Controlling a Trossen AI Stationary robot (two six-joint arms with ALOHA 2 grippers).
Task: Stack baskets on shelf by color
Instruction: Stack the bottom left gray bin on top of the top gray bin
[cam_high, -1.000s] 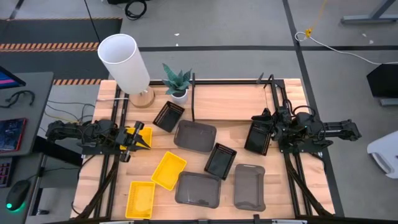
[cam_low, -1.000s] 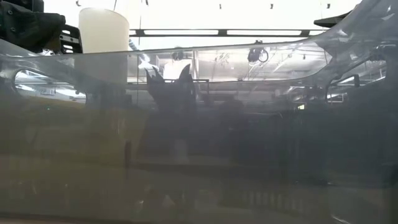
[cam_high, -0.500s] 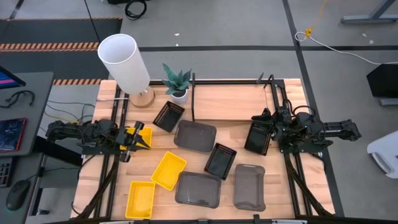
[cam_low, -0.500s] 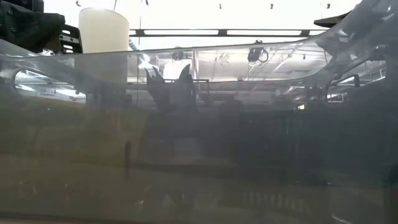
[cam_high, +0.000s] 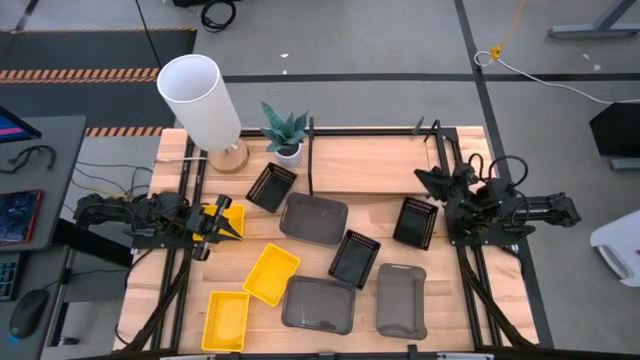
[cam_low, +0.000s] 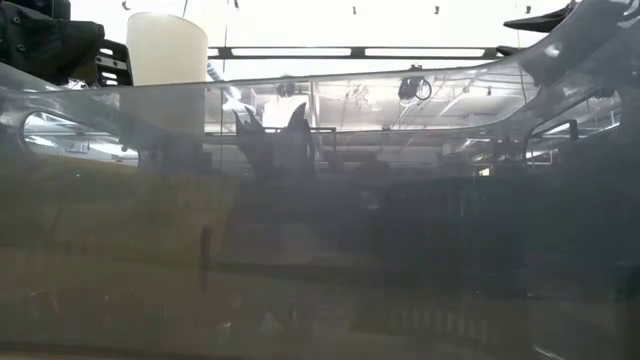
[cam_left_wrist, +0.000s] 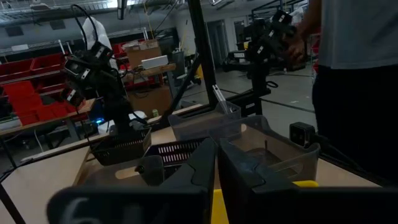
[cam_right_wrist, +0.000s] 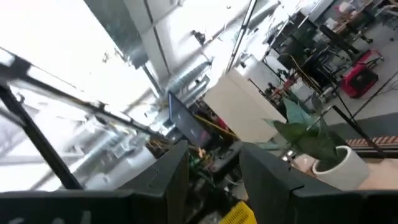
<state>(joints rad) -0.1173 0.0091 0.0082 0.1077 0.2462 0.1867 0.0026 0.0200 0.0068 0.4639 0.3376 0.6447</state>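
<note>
Seen from above, nine baskets lie scattered on the desk (cam_high: 340, 180); the low camera shows mostly a grey blur. The right gripper (cam_high: 432, 182), jaws spread and empty, hovers just beyond a black basket (cam_high: 415, 222) near the shelf (cam_high: 312, 155). The left gripper (cam_high: 222, 224), jaws pressed together, sits over a yellow basket (cam_high: 233, 215).

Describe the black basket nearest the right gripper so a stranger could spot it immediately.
Start at the shelf along the wooden table's far side, then move toward the right gripper. The black basket lies just in front of it, apart from the fingers. It is small and perforated, unlike the larger grey baskets nearby.
</note>
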